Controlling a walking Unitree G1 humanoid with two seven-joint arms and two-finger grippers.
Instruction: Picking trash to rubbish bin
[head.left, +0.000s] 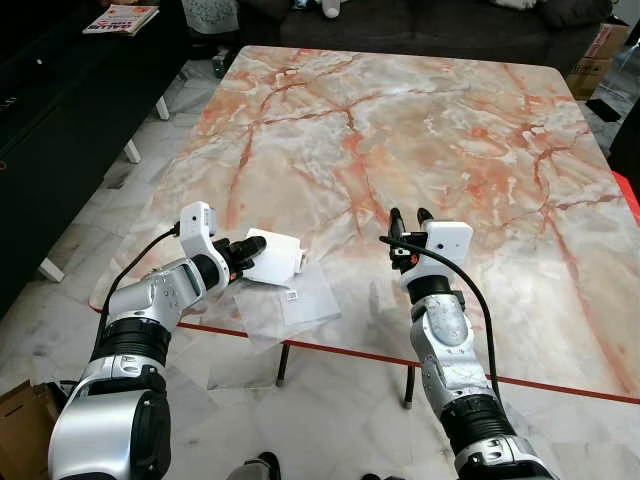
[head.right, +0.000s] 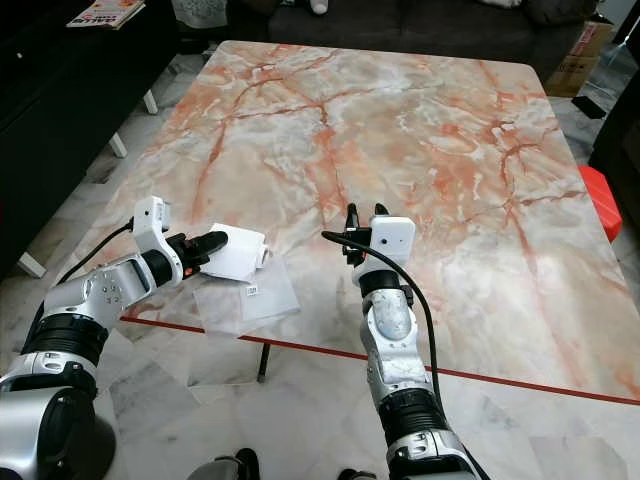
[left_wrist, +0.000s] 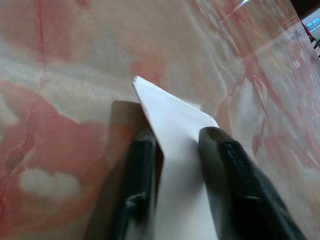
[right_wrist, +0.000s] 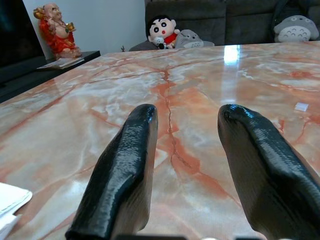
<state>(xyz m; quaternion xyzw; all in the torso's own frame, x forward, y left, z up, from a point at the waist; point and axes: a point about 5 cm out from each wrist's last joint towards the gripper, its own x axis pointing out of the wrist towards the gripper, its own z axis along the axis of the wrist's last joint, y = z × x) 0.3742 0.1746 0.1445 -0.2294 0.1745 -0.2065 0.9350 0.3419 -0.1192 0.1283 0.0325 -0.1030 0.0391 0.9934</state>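
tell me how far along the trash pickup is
Done: the left end effector has its fingers around the white paper near the marble table edge. In hand: nothing yet. Left: gripping the paper, the clear plastic sheet, carrying to a bin. Right end effector is open, idle.

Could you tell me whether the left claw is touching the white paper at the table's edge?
Touching. The left wrist view shows the left claw with its black fingers still apart and one of them against the white paper between them.
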